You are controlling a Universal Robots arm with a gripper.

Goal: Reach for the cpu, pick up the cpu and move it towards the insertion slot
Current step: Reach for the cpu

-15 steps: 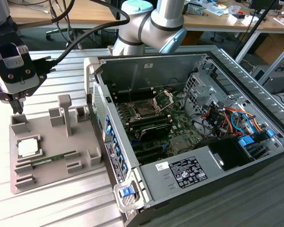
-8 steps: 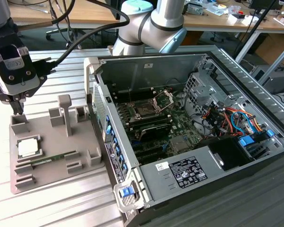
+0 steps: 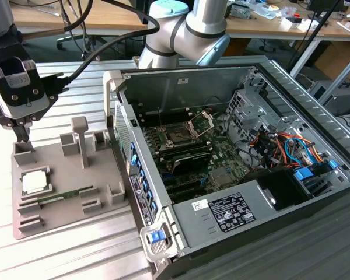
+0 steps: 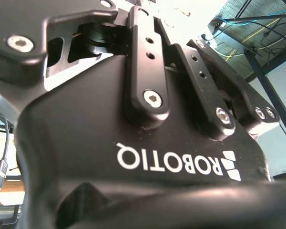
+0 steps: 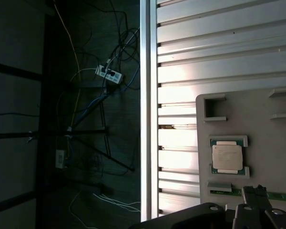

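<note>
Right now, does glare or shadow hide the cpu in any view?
Exterior view: the cpu glares near-white, its top detail lost. First wrist view: the cpu is evenly lit, while the slatted table beside it glares and the floor lies dark.

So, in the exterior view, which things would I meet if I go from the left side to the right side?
cpu → grey upright post on the fixture plate → insertion slot inside the open computer case → bundle of orange and blue cables.
</note>
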